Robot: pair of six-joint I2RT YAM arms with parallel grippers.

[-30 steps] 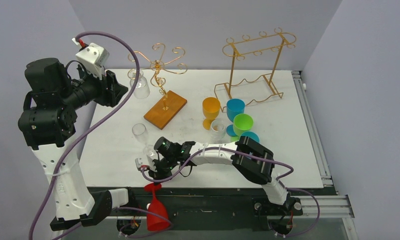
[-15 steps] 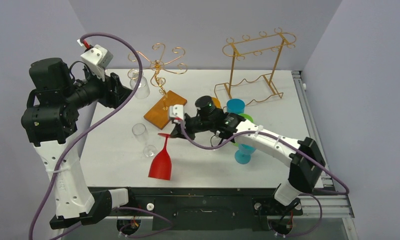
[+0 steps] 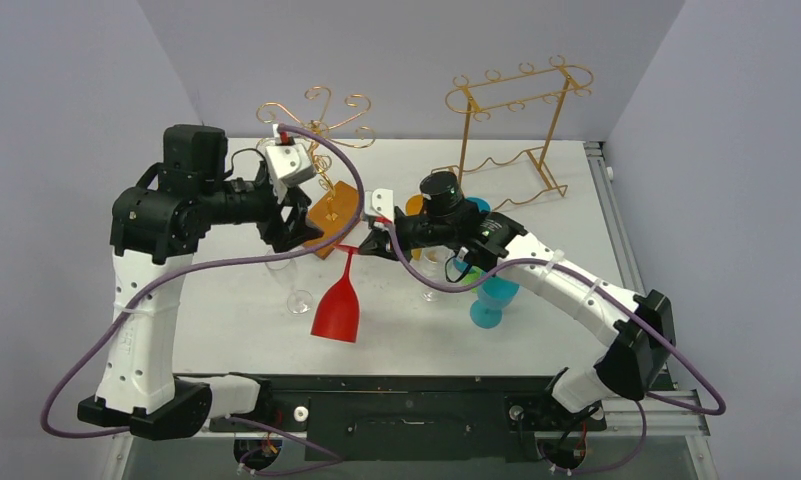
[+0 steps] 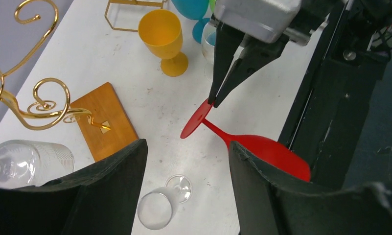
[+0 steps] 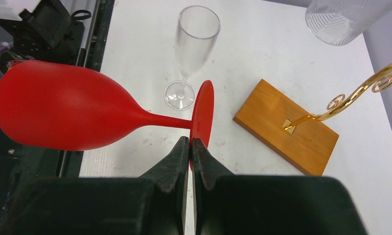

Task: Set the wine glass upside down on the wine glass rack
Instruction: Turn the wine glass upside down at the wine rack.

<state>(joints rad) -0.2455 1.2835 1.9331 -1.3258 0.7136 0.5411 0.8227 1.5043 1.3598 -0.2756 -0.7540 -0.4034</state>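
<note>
The wine glass (image 3: 336, 312) is red and hangs bowl-down and tilted over the table's middle. My right gripper (image 3: 361, 247) is shut on the rim of its round foot (image 5: 203, 112); the bowl (image 5: 61, 112) points toward the near edge. The wine glass rack (image 3: 316, 125), a gold curled-wire tree on a wooden base (image 5: 287, 127), stands just behind. My left gripper (image 4: 188, 144) hovers open over the table between the rack's base (image 4: 103, 120) and the red glass (image 4: 262, 149), with nothing in it.
A clear flute (image 4: 157, 208) stands below the left gripper, close to the red glass. A clear tumbler (image 4: 27, 159) hangs by the rack. A yellow goblet (image 4: 162, 34), blue cups (image 3: 491, 295) and a tall gold frame rack (image 3: 516, 130) are to the right.
My right arm has carried the red glass from the near edge up toward the rack's base. My left arm has swung right over the table, and its jaws have widened.
</note>
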